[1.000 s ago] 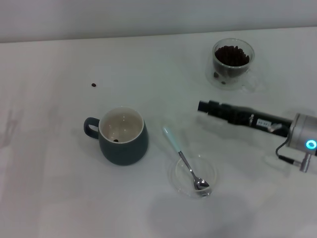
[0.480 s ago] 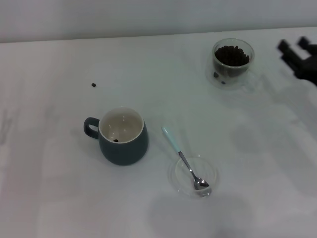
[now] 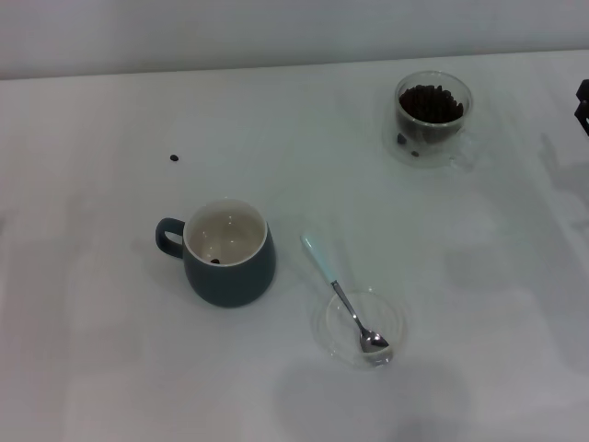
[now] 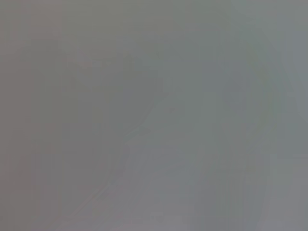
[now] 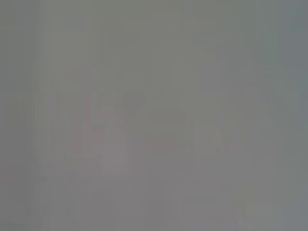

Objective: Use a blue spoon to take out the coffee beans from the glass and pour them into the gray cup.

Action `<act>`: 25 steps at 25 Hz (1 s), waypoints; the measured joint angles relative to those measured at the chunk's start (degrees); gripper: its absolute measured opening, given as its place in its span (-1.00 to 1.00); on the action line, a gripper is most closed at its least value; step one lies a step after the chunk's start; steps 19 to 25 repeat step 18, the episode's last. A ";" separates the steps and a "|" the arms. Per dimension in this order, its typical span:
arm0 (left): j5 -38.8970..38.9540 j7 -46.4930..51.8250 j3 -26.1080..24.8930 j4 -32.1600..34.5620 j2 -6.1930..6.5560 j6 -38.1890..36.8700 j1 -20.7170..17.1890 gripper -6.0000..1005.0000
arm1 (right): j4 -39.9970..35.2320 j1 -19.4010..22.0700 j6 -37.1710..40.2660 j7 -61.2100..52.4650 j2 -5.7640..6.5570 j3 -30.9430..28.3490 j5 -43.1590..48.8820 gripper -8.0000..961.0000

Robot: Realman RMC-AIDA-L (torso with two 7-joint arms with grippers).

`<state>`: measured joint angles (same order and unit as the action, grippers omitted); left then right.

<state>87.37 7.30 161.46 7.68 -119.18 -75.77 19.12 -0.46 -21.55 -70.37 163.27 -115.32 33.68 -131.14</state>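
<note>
The blue spoon (image 3: 342, 296) lies on the table with its metal bowl resting in a flat clear dish (image 3: 391, 315) and its pale handle pointing toward the gray cup (image 3: 230, 272). That cup stands left of centre, handle to the left, with one dark bean on its cream inside. The glass (image 3: 433, 118) stands at the far right, holding the coffee beans (image 3: 430, 102). Only a dark sliver of my right gripper (image 3: 583, 103) shows at the right edge, far from the spoon. My left gripper is out of view. Both wrist views show flat grey only.
A single stray bean (image 3: 174, 157) lies on the white table (image 3: 110, 350) far left of the glass, behind the cup. A pale wall runs along the table's far edge.
My right arm has pulled back from the table's middle right, up and out to the right edge. Spoon, cup, glass and dish have not moved.
</note>
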 joint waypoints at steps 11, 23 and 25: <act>0.30 0.08 0.00 0.06 0.00 1.41 0.12 0.72 | -0.05 -0.08 1.79 -0.16 0.01 -0.22 0.04 0.38; 0.56 0.09 -0.01 0.06 -0.09 1.82 0.13 0.72 | 0.27 -0.07 5.93 -0.37 0.01 -0.27 -0.03 0.38; 0.56 0.09 -0.01 0.06 -0.09 1.82 0.13 0.72 | 0.27 -0.07 5.93 -0.37 0.01 -0.27 -0.03 0.38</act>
